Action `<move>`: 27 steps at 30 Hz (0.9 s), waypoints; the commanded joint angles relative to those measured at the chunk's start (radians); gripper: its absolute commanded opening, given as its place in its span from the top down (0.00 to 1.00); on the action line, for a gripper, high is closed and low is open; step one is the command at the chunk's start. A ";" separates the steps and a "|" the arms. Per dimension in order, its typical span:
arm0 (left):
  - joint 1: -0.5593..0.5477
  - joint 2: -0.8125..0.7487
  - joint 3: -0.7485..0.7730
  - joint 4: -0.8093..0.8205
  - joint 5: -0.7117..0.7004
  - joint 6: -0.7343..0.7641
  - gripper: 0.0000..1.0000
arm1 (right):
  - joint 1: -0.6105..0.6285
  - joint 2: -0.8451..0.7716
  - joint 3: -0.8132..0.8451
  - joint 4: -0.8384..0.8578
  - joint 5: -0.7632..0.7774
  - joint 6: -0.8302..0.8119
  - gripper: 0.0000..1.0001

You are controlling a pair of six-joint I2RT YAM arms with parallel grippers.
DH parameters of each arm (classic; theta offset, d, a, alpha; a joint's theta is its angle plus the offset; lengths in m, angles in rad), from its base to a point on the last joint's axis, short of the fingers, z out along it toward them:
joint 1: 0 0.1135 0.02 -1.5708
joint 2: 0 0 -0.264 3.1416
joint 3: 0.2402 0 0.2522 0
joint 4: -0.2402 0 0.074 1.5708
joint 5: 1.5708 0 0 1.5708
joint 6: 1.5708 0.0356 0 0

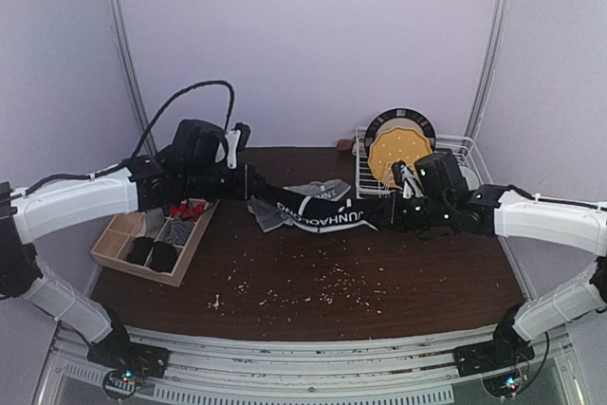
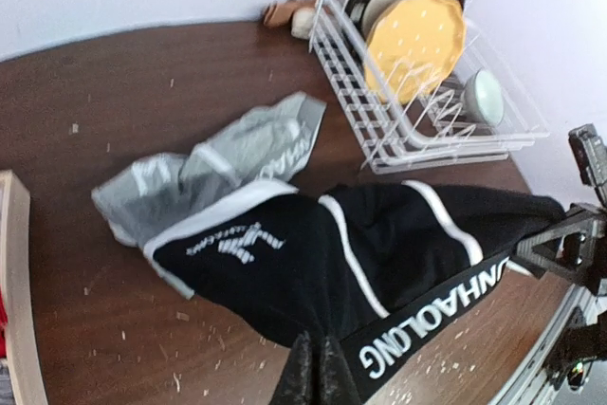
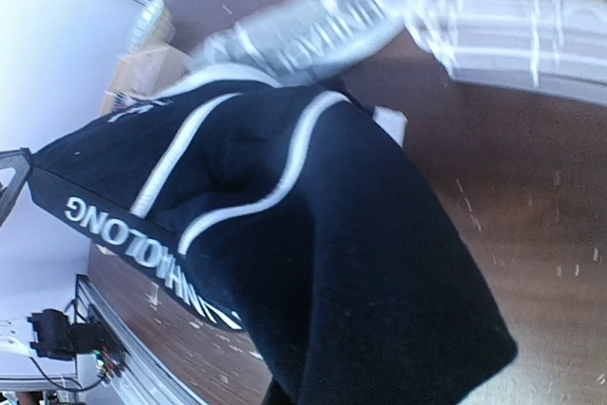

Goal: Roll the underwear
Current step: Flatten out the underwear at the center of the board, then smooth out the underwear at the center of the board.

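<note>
A black underwear (image 1: 322, 215) with white piping and a white-lettered waistband hangs stretched between my two grippers, just above the dark wooden table. My left gripper (image 1: 251, 194) is shut on its left end; in the left wrist view the closed fingertips (image 2: 318, 367) pinch the black cloth (image 2: 379, 253). At the right end my right gripper (image 1: 398, 213) is shut on the cloth, which drapes over and hides most of its fingers (image 3: 285, 394) in the right wrist view. A grey underwear (image 1: 318, 189) lies crumpled on the table behind the black one (image 3: 313, 234).
A wooden compartment tray (image 1: 133, 267) at the left holds rolled dark cloths and red and grey items. A white wire dish rack (image 1: 370, 173) with a yellow plate (image 1: 398, 149) stands at the back right. Pale crumbs (image 1: 322, 286) dot the table front.
</note>
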 commanded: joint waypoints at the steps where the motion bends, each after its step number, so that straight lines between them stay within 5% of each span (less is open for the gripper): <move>1: -0.005 -0.019 -0.245 0.106 0.072 -0.110 1.00 | 0.002 0.003 -0.222 0.113 -0.061 0.088 1.00; 4: -0.027 -0.001 -0.393 0.189 0.105 -0.176 1.00 | 0.041 -0.008 -0.361 0.212 -0.071 0.150 0.93; 11: -0.154 -0.079 -0.518 0.105 0.011 -0.206 0.96 | 0.224 -0.208 -0.434 0.067 0.040 0.166 0.36; 13: -0.180 -0.141 -0.526 0.033 -0.021 -0.207 0.57 | 0.259 -0.273 -0.408 -0.040 0.090 0.151 0.26; 17: -0.237 -0.289 -0.539 -0.064 -0.087 -0.202 0.04 | 0.284 -0.356 -0.374 -0.187 0.228 0.122 0.26; 22: -0.243 -0.354 -0.500 -0.067 -0.117 -0.146 0.06 | 0.273 -0.253 -0.330 -0.136 0.294 0.099 0.40; 27: -0.241 -0.150 -0.384 -0.003 -0.049 -0.108 0.40 | 0.260 -0.060 -0.309 0.019 0.181 0.147 0.36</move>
